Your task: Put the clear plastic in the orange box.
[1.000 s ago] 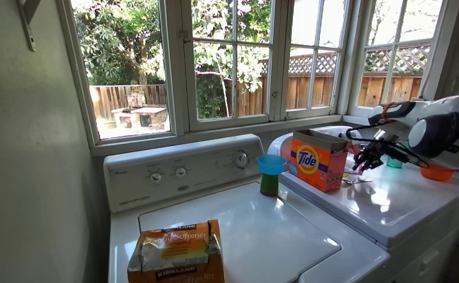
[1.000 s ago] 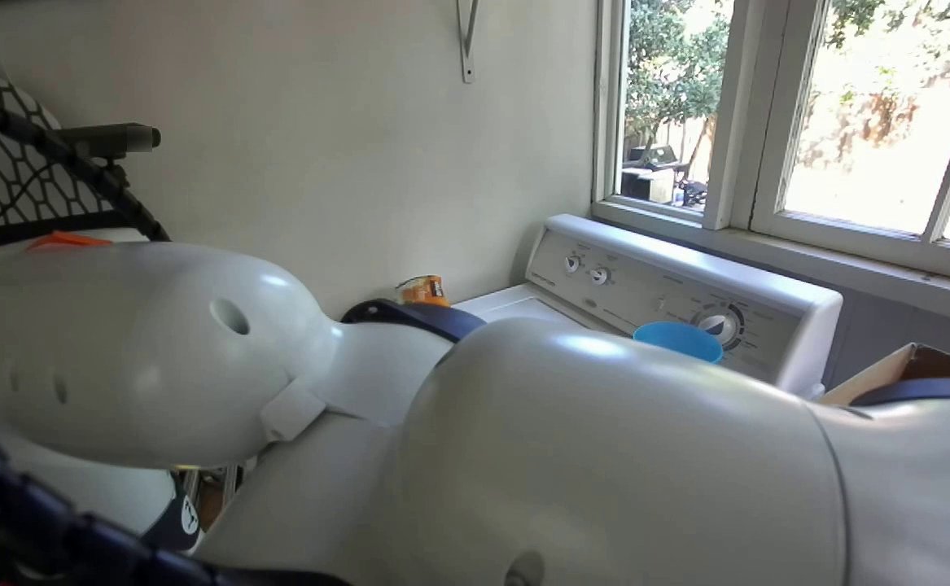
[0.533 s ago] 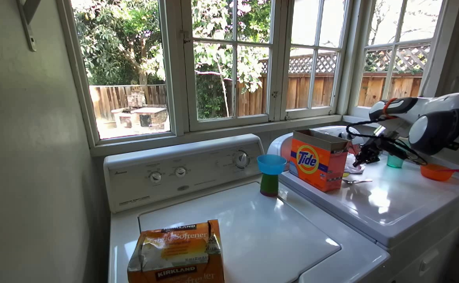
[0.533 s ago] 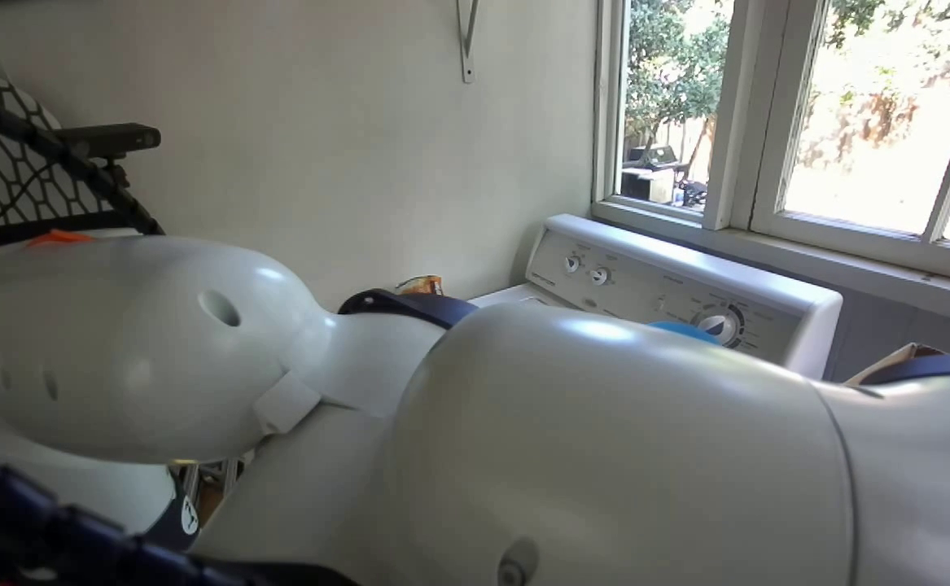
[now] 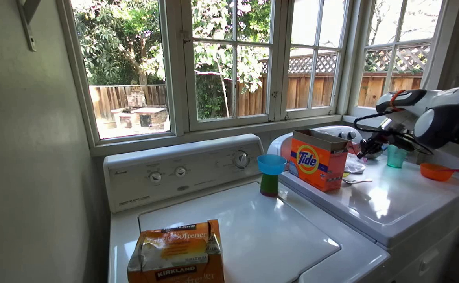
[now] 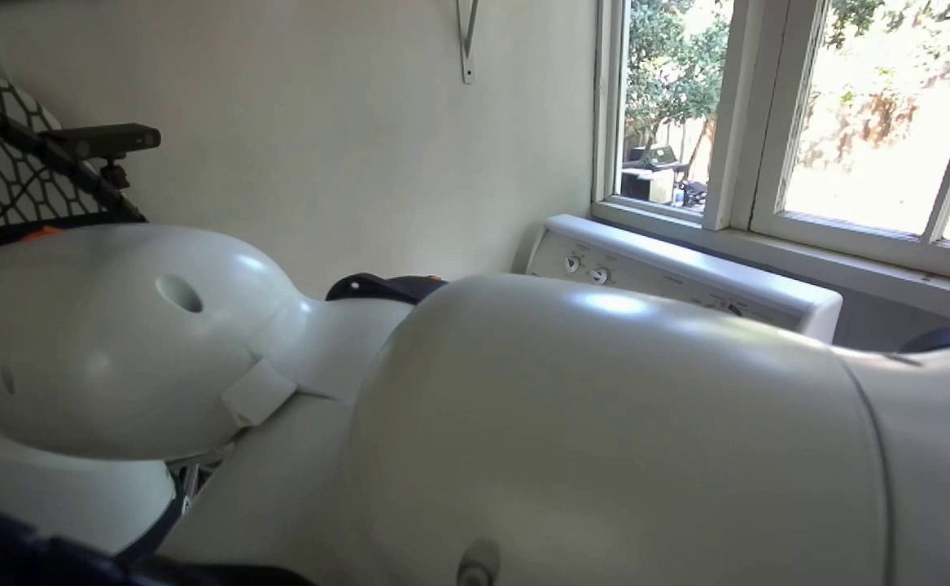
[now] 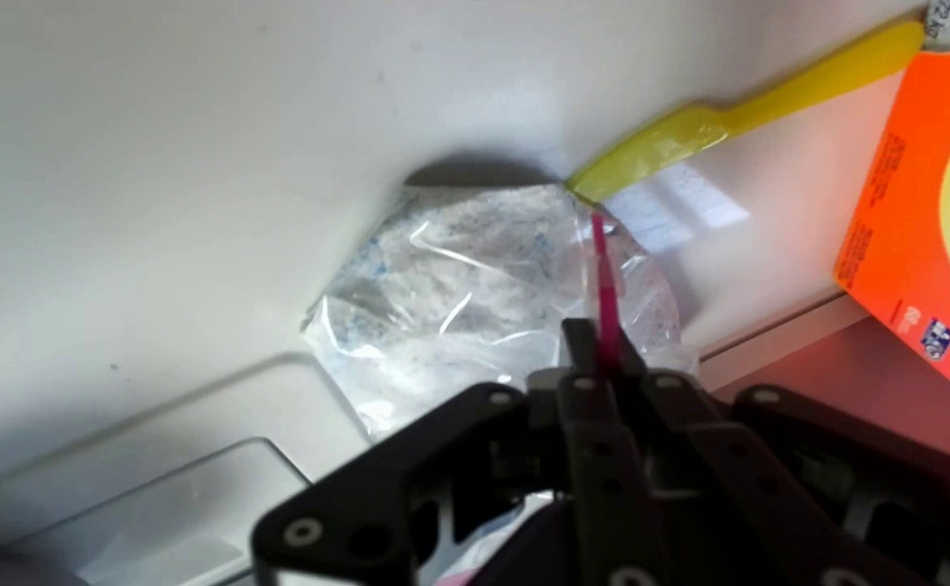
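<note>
The clear plastic bag [image 7: 450, 285] holds pale, blue-flecked powder and lies below my fingers in the wrist view. In an exterior view the bag [image 5: 355, 165] shows behind the orange box's right side. My gripper [image 7: 605, 346] is shut on a thin pink strip [image 7: 607, 317] with clear film along it, which looks like the bag's edge. Whether the bag still touches the dryer top I cannot tell. The orange Tide box [image 5: 317, 161] stands upright with its top open, left of my gripper [image 5: 362, 153]. The box also shows in the wrist view [image 7: 914, 220]. Its inside is hidden.
A yellow knife [image 7: 670, 146] touches the bag. A metal utensil [image 5: 357, 181], green cup [image 5: 396, 157] and orange bowl [image 5: 434, 172] are on the dryer. A blue bowl [image 5: 271, 165] on a green cup and a Kirkland box [image 5: 176, 251] stand on the washer.
My gripper has risen, with the pink strip rising too. The bag shows more clearly. The arm now hides the blue bowl and orange box in an exterior view.
</note>
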`<state>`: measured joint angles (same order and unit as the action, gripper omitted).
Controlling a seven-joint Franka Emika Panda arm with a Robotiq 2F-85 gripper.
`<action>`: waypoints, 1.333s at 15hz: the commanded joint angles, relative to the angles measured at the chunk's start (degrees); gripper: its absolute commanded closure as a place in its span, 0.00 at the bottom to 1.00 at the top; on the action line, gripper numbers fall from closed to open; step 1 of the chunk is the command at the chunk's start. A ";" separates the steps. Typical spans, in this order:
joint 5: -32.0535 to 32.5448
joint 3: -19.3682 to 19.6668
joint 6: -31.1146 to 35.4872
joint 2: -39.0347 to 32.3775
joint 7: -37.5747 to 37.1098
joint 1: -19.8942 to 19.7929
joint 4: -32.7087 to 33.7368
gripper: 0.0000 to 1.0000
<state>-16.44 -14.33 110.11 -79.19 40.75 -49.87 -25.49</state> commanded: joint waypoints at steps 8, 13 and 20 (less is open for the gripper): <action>0.39 1.15 10.64 5.51 6.01 5.09 0.06 0.99; 1.30 3.61 17.83 8.02 1.28 6.99 0.07 0.99; 3.87 8.45 20.98 9.20 -6.41 7.17 0.07 0.99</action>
<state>-15.14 -8.23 129.58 -70.24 38.83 -43.22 -25.41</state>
